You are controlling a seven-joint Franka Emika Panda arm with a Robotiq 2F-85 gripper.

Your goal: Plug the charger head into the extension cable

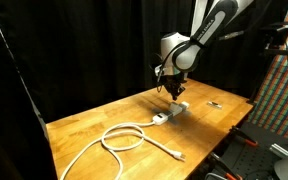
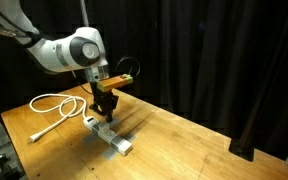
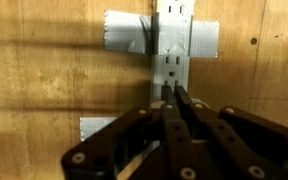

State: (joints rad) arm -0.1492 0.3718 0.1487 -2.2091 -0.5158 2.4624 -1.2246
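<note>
- A light-brown wooden tabletop (image 1: 89,122) with visible grain and knots fills the middle of both exterior views (image 2: 209,140).
- Black fabric curtains (image 1: 74,40) hang behind and beside it (image 2: 219,50).
- A small dark flat object (image 1: 214,103) lies near the tabletop's far edge.
- A strip of grey tape (image 3: 124,32) is stuck flat on the wood; a paler piece (image 3: 97,127) lies below it.
- A colourful checkered panel (image 1: 284,90) stands at one side.
</note>
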